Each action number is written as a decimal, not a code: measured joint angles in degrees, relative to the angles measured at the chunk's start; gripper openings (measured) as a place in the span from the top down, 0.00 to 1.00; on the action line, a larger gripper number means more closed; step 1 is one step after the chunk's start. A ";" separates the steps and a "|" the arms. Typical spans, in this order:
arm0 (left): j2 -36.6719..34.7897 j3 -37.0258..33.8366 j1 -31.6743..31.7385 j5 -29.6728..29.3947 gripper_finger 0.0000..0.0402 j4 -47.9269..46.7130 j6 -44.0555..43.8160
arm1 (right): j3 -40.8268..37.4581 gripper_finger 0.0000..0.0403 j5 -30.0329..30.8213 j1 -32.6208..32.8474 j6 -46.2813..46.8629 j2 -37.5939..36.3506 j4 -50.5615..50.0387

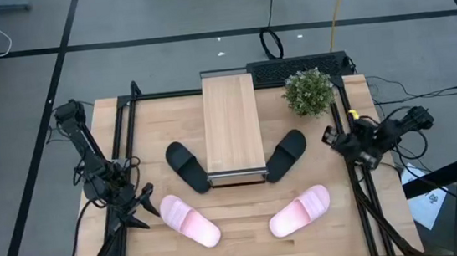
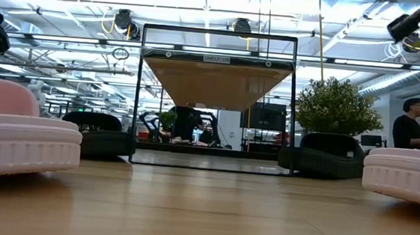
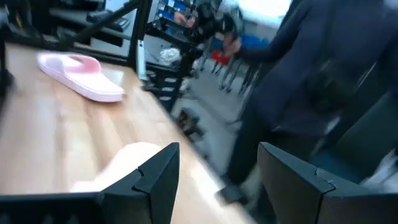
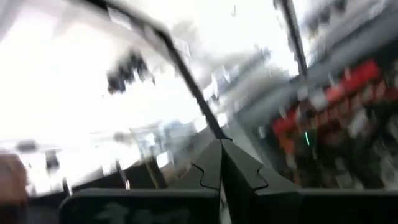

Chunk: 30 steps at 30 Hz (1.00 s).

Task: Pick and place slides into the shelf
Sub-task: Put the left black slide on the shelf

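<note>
The shelf [image 1: 233,127] stands mid-table, a light wood plank top on a dark frame. One black slide [image 1: 187,166] lies on the table to the left of the shelf's near end. The other black slide [image 1: 286,154] lies to the right of it. Two pale pink slides [image 1: 189,220] [image 1: 300,211] lie sole down near the front edge. My left gripper [image 1: 141,206] is open and empty just left of the left pink slide [image 3: 121,163]. My right gripper [image 1: 333,137] is shut and empty at the table's right edge, beyond the right black slide.
A small potted plant [image 1: 309,92] stands at the far right, beside the shelf. A dark metal frame [image 1: 120,138] runs along the table's edges. A person in dark clothes [image 3: 298,87] stands past the table edge in the left wrist view.
</note>
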 joint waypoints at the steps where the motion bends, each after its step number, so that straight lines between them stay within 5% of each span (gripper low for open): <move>1: 0.00 -0.01 0.00 -0.18 0.47 -0.83 3.18 | -0.02 1.00 1.46 0.00 -0.36 0.00 2.70; 6: -0.02 -0.02 0.00 0.03 0.47 -1.18 11.44 | -0.04 1.00 8.57 0.00 -3.21 0.02 14.03; 22: -0.04 -0.02 0.00 -4.37 0.47 -0.85 11.94 | 6.74 1.00 6.74 0.00 -19.85 7.52 22.65; 30: -0.02 -0.02 0.00 -13.87 0.47 7.02 3.36 | 17.61 1.00 -2.52 0.00 -23.47 20.42 23.34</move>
